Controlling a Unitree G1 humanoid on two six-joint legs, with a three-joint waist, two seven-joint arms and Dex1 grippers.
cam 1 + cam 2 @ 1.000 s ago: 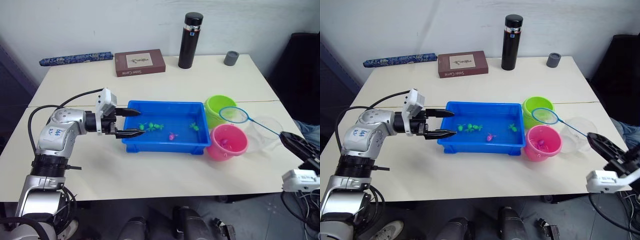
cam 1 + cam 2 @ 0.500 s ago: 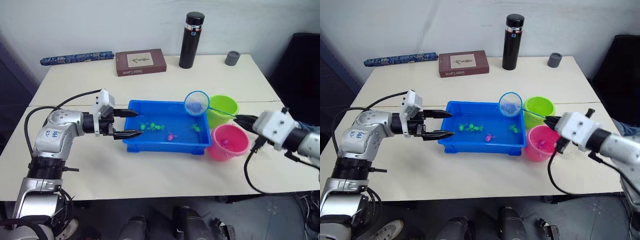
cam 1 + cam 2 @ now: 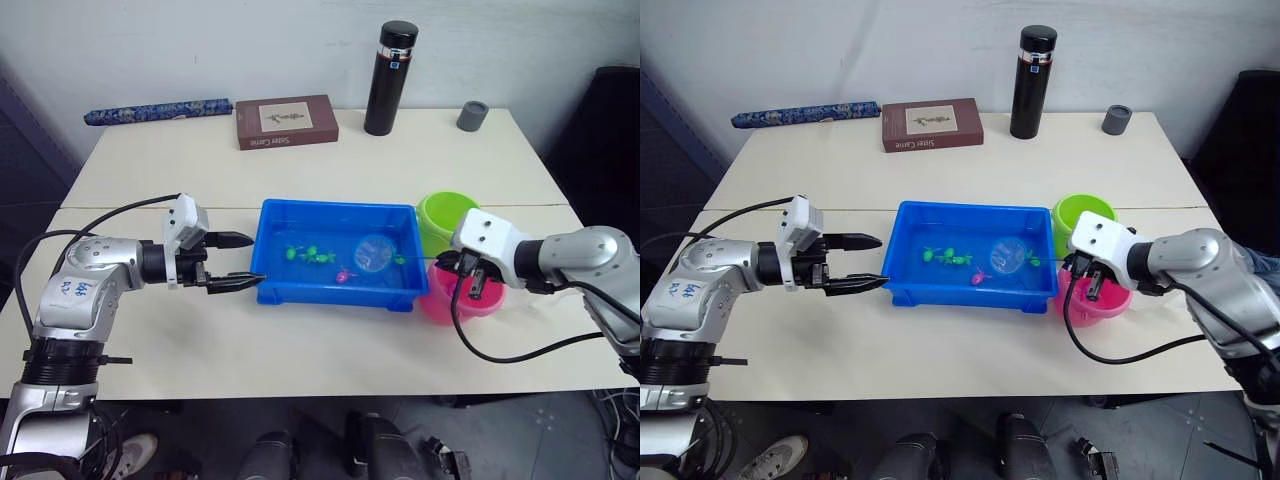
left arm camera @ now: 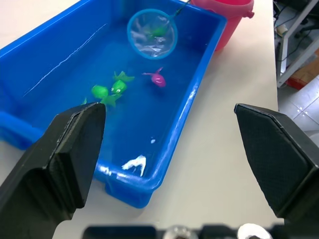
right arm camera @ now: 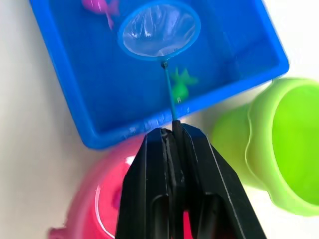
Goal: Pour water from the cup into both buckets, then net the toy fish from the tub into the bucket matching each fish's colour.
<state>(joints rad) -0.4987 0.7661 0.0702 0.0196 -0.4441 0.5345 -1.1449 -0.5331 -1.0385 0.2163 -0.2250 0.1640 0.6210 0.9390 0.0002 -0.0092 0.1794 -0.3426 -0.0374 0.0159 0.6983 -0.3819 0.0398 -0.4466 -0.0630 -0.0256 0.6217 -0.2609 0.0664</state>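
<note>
From the head views, the blue tub [image 3: 335,255] held the net [image 3: 375,253], near the green bucket [image 3: 445,215]. In the left wrist view, the left gripper [image 4: 169,144] gaped beside the tub. In the right wrist view, the right gripper [image 5: 172,137] clamped the net's handle over the pink bucket [image 5: 102,199].

Bright-blue tub [image 3: 300,290], lime-green bucket [image 3: 440,214], pink bucket [image 3: 438,302], light-blue-rimmed net [image 3: 374,253].
</note>
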